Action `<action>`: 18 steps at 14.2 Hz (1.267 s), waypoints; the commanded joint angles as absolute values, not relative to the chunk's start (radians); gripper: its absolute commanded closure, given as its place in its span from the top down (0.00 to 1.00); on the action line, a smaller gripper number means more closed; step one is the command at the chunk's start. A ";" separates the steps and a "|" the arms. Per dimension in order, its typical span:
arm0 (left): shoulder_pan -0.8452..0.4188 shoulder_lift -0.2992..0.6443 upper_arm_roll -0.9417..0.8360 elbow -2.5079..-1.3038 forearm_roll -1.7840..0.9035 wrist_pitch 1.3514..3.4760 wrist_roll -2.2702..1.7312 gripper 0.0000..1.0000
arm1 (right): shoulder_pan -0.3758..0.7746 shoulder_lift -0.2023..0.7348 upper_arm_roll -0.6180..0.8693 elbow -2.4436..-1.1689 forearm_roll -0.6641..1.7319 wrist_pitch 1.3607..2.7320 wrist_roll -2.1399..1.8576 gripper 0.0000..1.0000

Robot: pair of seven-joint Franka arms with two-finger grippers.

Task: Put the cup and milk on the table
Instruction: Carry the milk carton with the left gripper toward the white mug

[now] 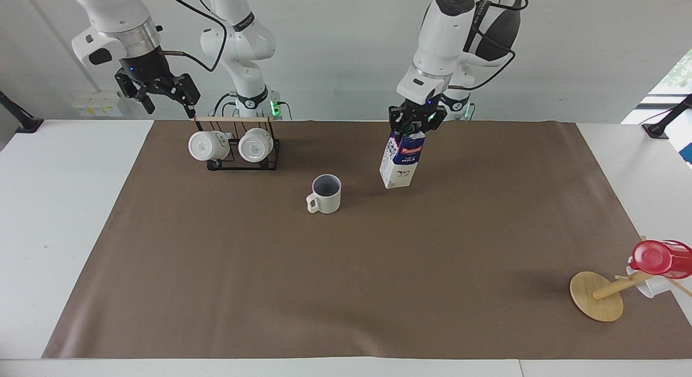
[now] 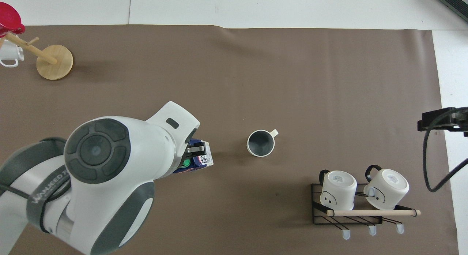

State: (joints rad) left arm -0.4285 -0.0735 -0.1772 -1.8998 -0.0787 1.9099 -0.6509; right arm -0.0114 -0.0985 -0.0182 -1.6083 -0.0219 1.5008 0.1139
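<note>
The milk (image 1: pixel 401 161) hangs nearly upright from the left gripper (image 1: pixel 413 128), whose fingertips are clamped on the carton's dark blue top, so the carton sits straight below the pincer at its six o'clock, lifted above the brown sheet of the table (image 1: pixel 346 290). In the facing view the cup (image 1: pixel 325 194) stands upright on the sheet at about eight o'clock from the carton, near it but apart, its handle turned toward the right arm's end. The right gripper (image 1: pixel 162 96) waits in the air with its fingers spread and nothing between them, over the white tabletop at roughly ten o'clock from the black wire rack (image 1: pixel 242 150). Counted: one carton, one cup, two glossy white mugs (image 1: pixel 207 145) on the rack, one red cup (image 1: pixel 660 258) on an upright wooden mug tree (image 1: pixel 597 296) near the sheet's corner at the left arm's end, and one more small white mug (image 2: pixel 9 55) with it. In the overhead view the left arm's bulky wrist covers most of the carton, leaving only one edge and a bit of its green cap (image 2: pixel 185 162); the right gripper there is cut off at the frame edge, and the red cup is cropped at the corner.
</note>
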 commanded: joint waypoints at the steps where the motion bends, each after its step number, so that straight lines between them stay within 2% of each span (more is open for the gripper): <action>1: -0.451 0.026 -0.175 -1.832 -0.071 1.950 -0.686 0.56 | -0.025 -0.118 -0.015 -1.629 -0.018 1.522 0.101 1.00; 3: -0.453 0.078 -0.178 -1.809 -0.037 1.979 -0.686 0.56 | -0.025 -0.118 -0.014 -1.626 -0.017 1.525 0.106 1.00; 6: -0.448 0.175 -0.193 -1.695 0.000 1.961 -0.677 0.56 | -0.025 -0.118 -0.014 -1.626 -0.015 1.522 0.103 1.00; 10: -0.451 0.202 -0.193 -1.687 0.003 1.967 -0.676 0.56 | -0.025 -0.118 -0.014 -1.626 -0.015 1.522 0.101 1.00; 18: -0.468 0.201 -0.196 -1.700 0.050 1.928 -0.675 0.58 | -0.028 -0.118 -0.018 -1.626 -0.015 1.522 0.100 1.00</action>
State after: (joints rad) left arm -0.4447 0.1909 -0.2103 -1.7186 0.0043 1.9532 -0.6682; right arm -0.0154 -0.1016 -0.0211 -1.6082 -0.0216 1.5044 0.1139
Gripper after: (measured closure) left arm 0.423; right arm 0.000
